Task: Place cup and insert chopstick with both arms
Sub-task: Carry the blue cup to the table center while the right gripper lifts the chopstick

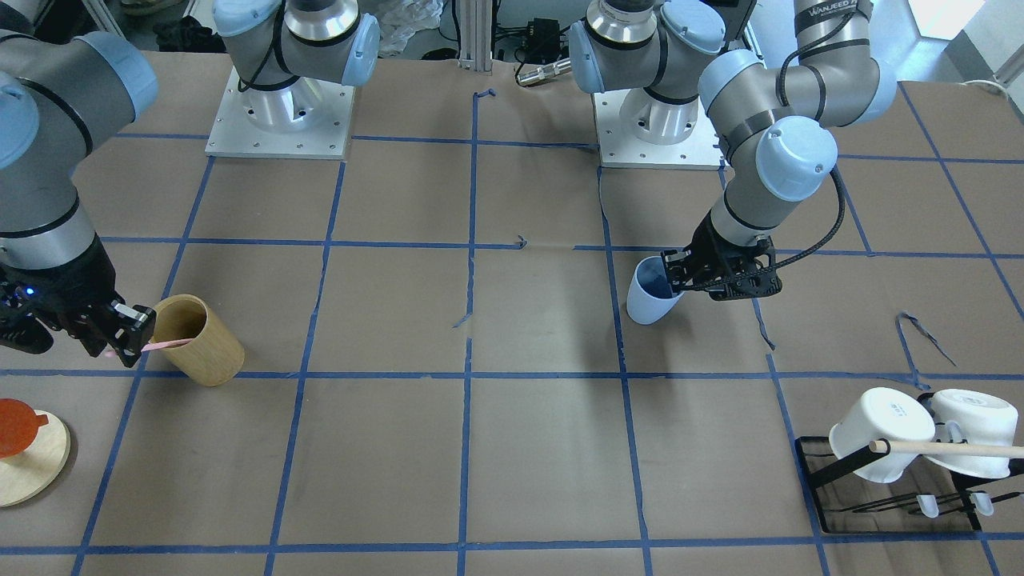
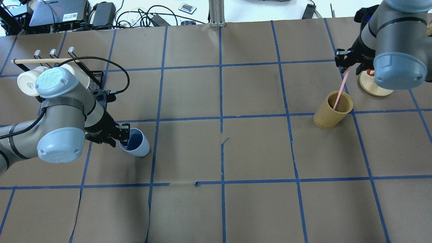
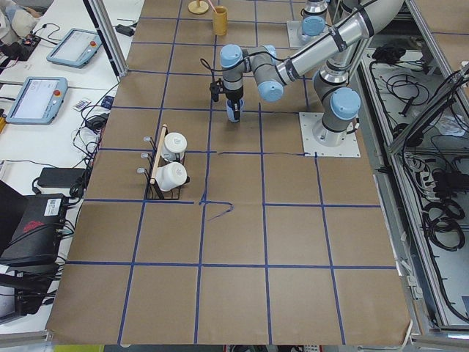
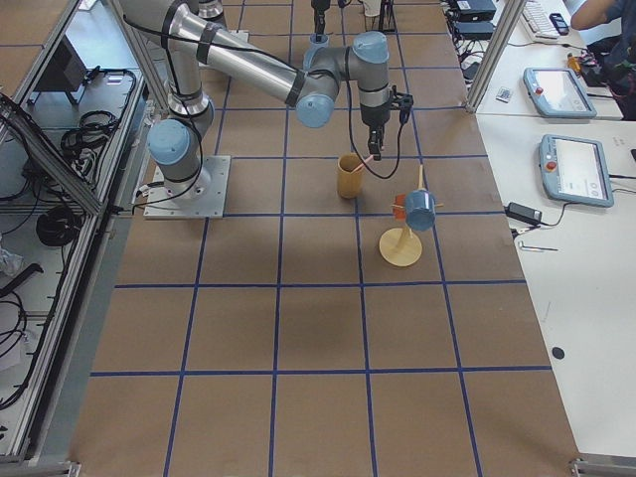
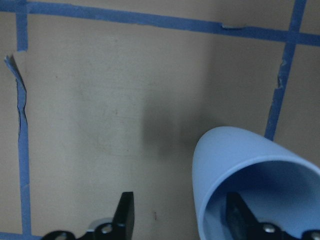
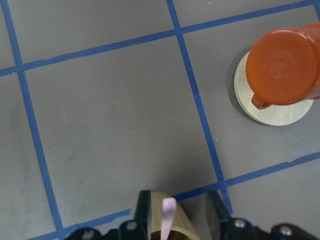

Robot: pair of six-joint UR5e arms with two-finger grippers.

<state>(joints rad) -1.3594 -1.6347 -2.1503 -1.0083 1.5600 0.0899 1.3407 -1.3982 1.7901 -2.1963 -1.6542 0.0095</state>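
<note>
Across the table, front-facing camera: left gripper (image 1: 678, 276) is at the rim of the cup (image 1: 645, 306), right of centre in this view. Cup is tilted, mouth toward the gripper. Right gripper (image 1: 128, 336) is at far left, just beside the wooden cylinder (image 1: 206, 354). Chopstick (image 1: 170, 343) runs from that gripper into the cylinder's mouth. Two white mugs (image 1: 880, 436) sit on a black rack (image 1: 812, 472) at bottom right, with a dowel (image 1: 952, 450) across them.

Overhead: cup and chopstick are well apart, on opposite sides of the table. Chopstick leans, lower end inside the cylinder, upper end at the right gripper.

Side views: both grippers are too small to judge the jaws. From the left end, the cup is under the near arm's gripper.

Left wrist: jaws are apart and straddle the cup wall. One finger (image 5: 240, 220) is inside the cup, the other outside, with bare table showing between it and the wall. Not clamped.

Right wrist: jaws are apart. Chopstick's top end sits between the fingers (image 6: 144, 210) with a gap on each side, cylinder rim just below. Orange mug (image 6: 282, 67) on a round wooden base (image 6: 247, 107) sits off to the side.
</note>
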